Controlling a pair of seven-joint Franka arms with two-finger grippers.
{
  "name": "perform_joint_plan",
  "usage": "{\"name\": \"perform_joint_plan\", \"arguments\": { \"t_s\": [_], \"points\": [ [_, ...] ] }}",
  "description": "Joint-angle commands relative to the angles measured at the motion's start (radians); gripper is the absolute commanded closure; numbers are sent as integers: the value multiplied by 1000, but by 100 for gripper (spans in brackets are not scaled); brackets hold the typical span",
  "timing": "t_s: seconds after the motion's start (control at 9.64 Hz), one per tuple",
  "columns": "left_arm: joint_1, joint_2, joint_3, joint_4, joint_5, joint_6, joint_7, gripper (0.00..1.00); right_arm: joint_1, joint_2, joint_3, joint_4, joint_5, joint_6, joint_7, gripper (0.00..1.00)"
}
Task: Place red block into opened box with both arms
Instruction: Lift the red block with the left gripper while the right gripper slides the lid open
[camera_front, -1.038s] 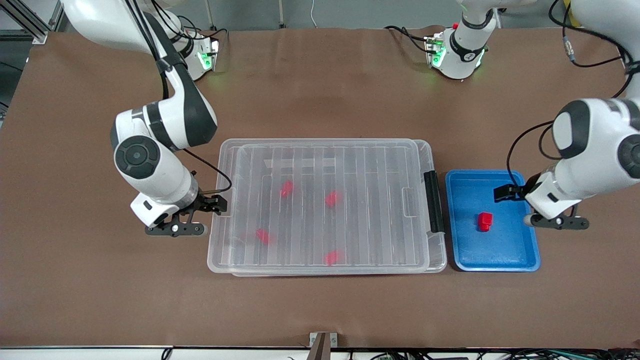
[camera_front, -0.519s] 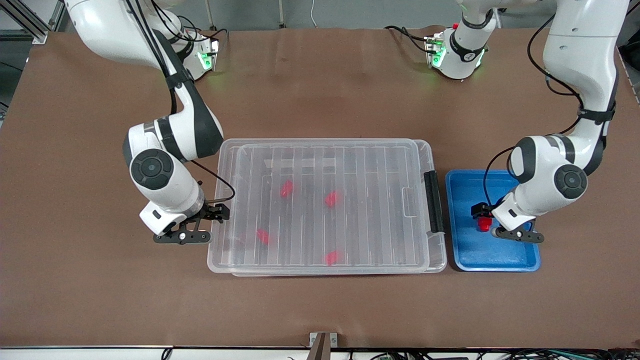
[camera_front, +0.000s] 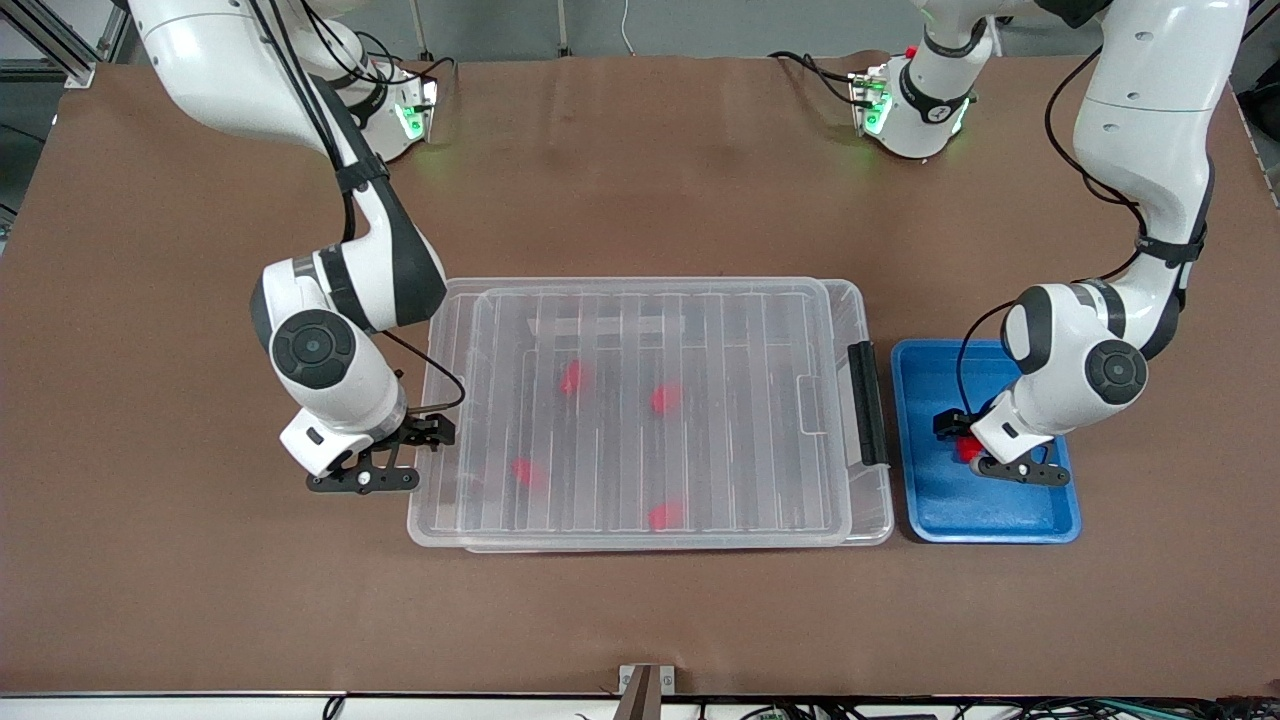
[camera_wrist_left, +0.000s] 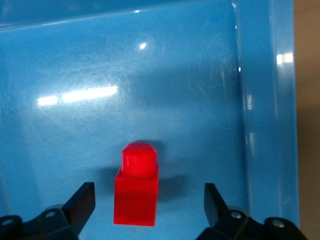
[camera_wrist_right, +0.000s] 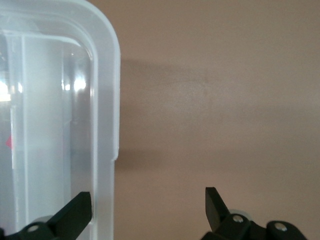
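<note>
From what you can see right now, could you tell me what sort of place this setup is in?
Most likely a robotics lab workbench: two white arms are bolted along a brown-covered table, with cables trailing off the edge. The left gripper works over a blue tray; the right gripper sits at a clear lidded box.

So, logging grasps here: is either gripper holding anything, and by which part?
Nothing is held. The left gripper has open jaws straddling the red block in the blue tray; the right gripper is open at the box rim.

red blocks (camera_front: 573, 377): 5 | box (camera_front: 640, 290): 1 | blue tray (camera_front: 925, 500): 1 | arms (camera_front: 320, 350): 2
</note>
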Motion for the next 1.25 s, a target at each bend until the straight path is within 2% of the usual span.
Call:
{"name": "perform_joint_plan", "arguments": {
  "t_s": [0.0,0.21,0.31,0.42,0.52,0.62,0.93,1.14],
  "points": [
    [3,32,1,-12,-12,27,12,17,-48,-15,7,-36,-36,9,-76,0],
    [9,34,2,-14,-12,29,12,43,-102,-27,3,-31,-36,-28,-181,0],
    [13,34,2,-20,-10,32,18,75,-125,-30,1,-30,-36,-42,-224,0],
    [15,34,2,-20,-10,33,19,94,-146,-39,1,-28,-36,-57,-256,0],
    [13,31,2,-20,-10,32,27,100,-165,-44,1,-28,-36,-63,-294,0],
    [12,13,2,-20,-9,27,31,100,-183,-47,1,-27,-36,-72,-331,0],
    [9,-200,-1,-17,-9,-123,12,100,-222,-64,1,-27,-35,-73,-405,0],
    [-4,-311,-39,-19,-9,-157,-63,100,-232,-65,1,-21,-35,-73,-434,0]
  ]
}}
